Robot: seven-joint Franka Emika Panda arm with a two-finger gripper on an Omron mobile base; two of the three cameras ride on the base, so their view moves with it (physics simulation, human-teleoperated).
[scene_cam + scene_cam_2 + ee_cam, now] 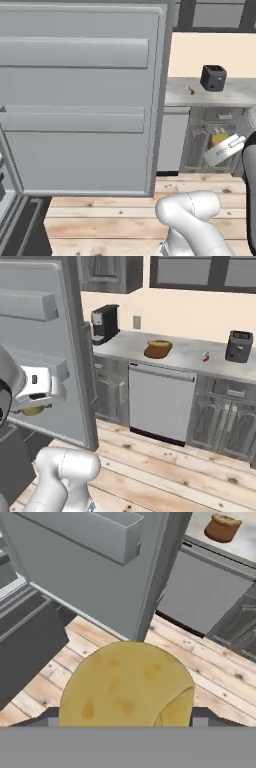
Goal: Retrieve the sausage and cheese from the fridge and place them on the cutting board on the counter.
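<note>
My gripper is shut on the cheese, a yellow round piece with darker spots that sits between the two fingertips. The same gripper hangs over the wooden floor, beside the edge of the open fridge door. The cheese peeks out under the white hand. The cutting board lies on the counter. A small reddish piece rests on the counter by the toaster; it is too small to tell whether it is the sausage.
A black toaster and a coffee machine stand on the counter. A dishwasher front and grey cabinets run below it. The fridge's dark lower drawer is at the left. Plank floor lies open ahead.
</note>
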